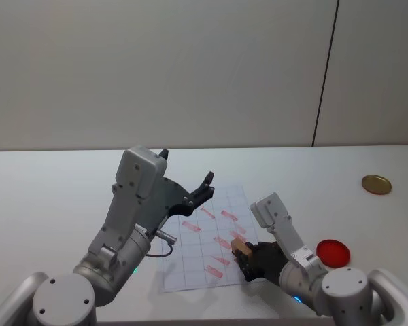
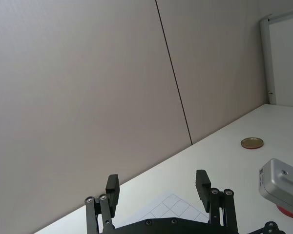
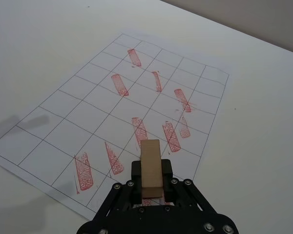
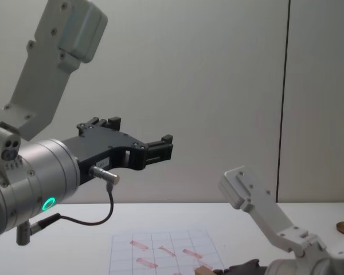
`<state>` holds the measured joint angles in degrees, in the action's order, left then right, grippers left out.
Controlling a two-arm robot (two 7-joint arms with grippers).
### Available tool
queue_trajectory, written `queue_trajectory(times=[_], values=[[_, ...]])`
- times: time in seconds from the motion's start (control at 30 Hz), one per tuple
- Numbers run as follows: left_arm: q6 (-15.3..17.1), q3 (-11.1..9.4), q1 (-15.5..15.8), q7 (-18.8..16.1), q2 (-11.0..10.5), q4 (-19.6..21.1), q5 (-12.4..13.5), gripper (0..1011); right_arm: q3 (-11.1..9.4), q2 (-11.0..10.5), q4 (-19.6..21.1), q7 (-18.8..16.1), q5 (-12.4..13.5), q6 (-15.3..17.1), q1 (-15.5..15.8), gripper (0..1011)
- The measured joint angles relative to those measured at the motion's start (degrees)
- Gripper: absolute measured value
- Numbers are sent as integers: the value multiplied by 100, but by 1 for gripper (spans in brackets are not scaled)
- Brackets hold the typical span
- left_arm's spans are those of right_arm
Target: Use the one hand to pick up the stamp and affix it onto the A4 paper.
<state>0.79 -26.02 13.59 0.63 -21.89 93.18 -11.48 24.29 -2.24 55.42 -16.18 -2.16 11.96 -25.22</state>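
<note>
Right gripper [image 3: 151,173] clamped on stamp [image 3: 151,156], whose long axis lies nearly level over A4 paper [image 3: 88,112]; left gripper [image 2: 157,183] idle, raised, jaws apart.

Pale matt wood on stamp [image 3: 151,165]; A4 paper [image 3: 78,122] thin, matt; table [image 3: 49,44] smooth white; golden disc [image 1: 377,184] shiny metal

Head, right-wrist cameras above A4 paper [image 1: 194,261]

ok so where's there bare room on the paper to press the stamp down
Bare cells run along the left edge of the A4 paper, near the raised left gripper. Its middle and right columns are crowded with red marks, where the right gripper holds the stamp.
</note>
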Motion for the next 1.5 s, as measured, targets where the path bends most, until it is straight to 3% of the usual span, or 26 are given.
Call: queue_trajectory(times=[0.77, 1.5], values=[[0, 0, 0, 0, 0, 0, 0, 993, -83, 80, -418, -1, 268, -44, -152, 220], [0, 0, 0, 0, 0, 0, 0, 993, -212, 58, -421, 60, 673, -126, -108, 219]])
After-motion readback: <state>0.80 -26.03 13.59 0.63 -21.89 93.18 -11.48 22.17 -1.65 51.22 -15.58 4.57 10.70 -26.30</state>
